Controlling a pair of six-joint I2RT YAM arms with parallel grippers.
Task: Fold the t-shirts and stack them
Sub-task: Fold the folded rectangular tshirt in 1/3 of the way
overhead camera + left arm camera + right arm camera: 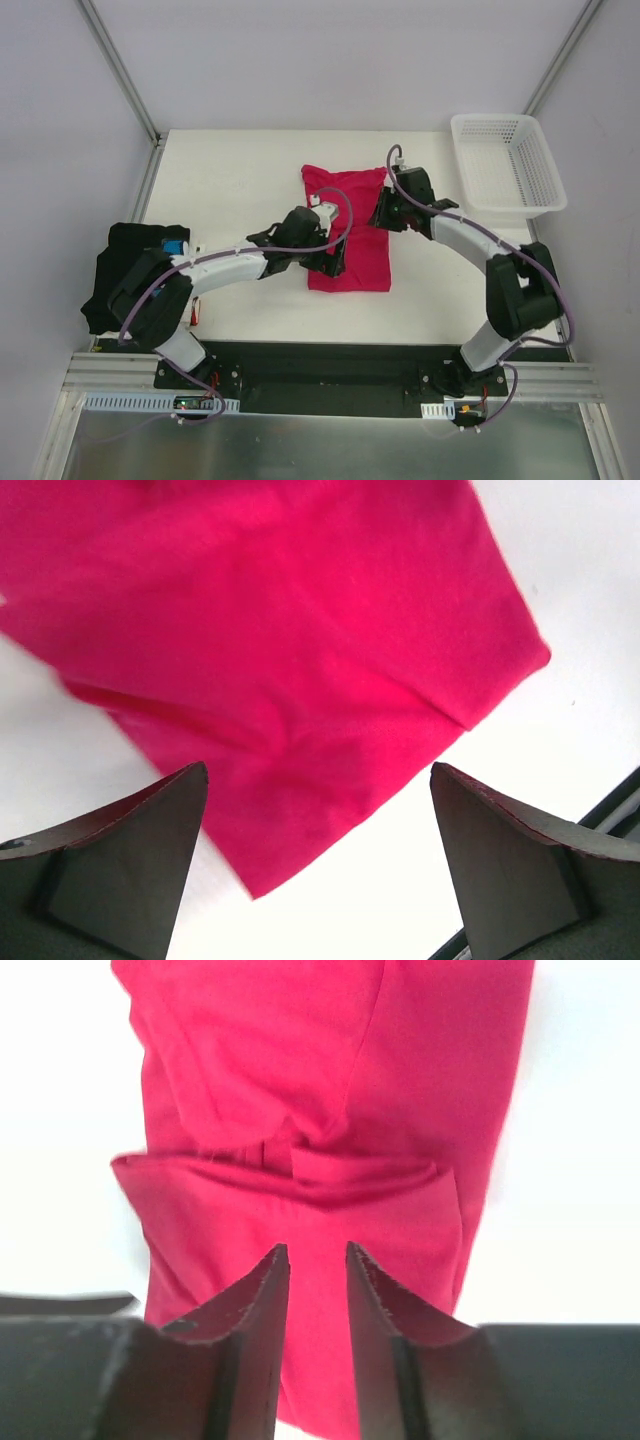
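**A:** Two arms over one crimson t-shirt (348, 235), lying mid-table and folded into a long strip. Why's the left gripper (320, 770) spread wide over the near-left corner?

**B:** Guessing it's lining up to grab that hem for the next fold. The right gripper (318, 1250) sits by the far-right edge, jaws nearly together, and I can't tell if any cloth's pinched. The black t-shirt (125, 260) hangs off the table's left edge.

Bright, even overhead light; soft shadows; blown-out whites, blurred wrist-view foregrounds.
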